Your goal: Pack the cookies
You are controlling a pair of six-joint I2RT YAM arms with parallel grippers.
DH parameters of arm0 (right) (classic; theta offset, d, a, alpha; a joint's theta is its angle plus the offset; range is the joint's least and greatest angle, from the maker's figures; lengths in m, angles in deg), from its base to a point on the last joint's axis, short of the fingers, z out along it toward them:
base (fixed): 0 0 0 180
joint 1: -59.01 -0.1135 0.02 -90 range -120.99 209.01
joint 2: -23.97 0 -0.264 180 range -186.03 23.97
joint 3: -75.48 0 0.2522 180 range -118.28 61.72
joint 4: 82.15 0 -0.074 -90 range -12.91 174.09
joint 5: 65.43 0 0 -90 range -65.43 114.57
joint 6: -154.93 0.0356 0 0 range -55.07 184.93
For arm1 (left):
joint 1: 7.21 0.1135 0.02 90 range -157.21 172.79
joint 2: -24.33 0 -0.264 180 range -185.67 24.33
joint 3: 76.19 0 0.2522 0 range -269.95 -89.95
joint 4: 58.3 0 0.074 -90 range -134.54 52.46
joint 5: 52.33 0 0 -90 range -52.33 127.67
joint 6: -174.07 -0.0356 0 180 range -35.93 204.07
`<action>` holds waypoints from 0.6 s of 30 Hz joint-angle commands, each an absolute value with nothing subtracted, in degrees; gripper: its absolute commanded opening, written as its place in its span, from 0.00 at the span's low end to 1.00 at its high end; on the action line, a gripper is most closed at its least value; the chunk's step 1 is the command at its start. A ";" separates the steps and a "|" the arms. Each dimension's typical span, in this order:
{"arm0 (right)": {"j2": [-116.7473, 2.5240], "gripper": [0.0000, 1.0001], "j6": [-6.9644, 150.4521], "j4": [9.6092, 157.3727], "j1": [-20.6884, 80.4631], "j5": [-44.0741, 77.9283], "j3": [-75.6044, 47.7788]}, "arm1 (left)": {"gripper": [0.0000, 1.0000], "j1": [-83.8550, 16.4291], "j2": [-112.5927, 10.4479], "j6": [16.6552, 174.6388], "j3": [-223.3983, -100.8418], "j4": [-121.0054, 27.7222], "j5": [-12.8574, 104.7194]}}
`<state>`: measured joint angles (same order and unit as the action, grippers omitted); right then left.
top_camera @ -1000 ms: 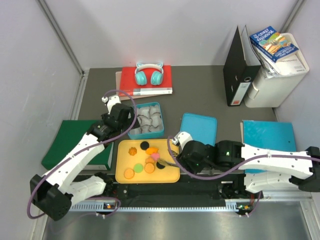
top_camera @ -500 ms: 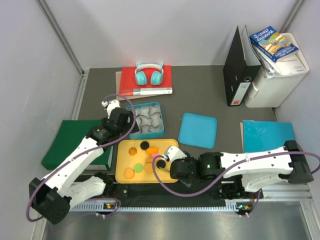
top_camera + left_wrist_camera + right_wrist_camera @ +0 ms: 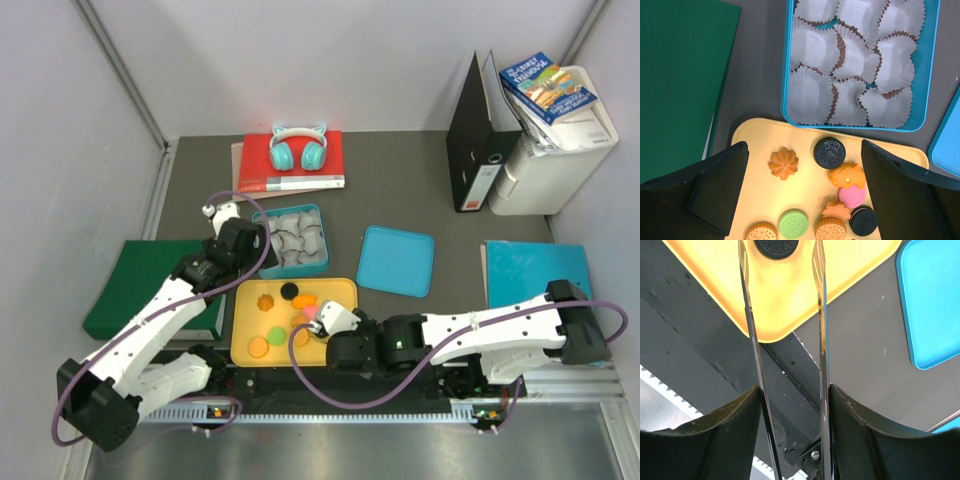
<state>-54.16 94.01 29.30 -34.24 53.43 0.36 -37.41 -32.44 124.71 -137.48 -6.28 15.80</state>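
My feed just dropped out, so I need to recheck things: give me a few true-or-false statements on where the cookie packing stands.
1. The paper cups in the blue box are empty. True.
2. The lid is on the box. False: it lies on the table, to the right of the box.
3. The right gripper holds metal tongs, with a black cookie between the blades. True.
4. The left gripper is shut on an orange cookie. False: it is open and holds nothing.
5. The cookies lie on a green tray. False: they are on the yellow tray.
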 commanded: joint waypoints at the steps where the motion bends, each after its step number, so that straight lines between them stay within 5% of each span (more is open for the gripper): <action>1: -54.96 0.55 93.76 31.61 -34.85 54.81 -1.83 | 0.98 -37.36 -31.30 125.46 -136.89 -6.13 16.14; 18: -55.48 0.43 95.16 32.41 -34.85 56.73 0.20 | 0.98 -37.36 -30.95 126.17 -136.18 -6.31 16.58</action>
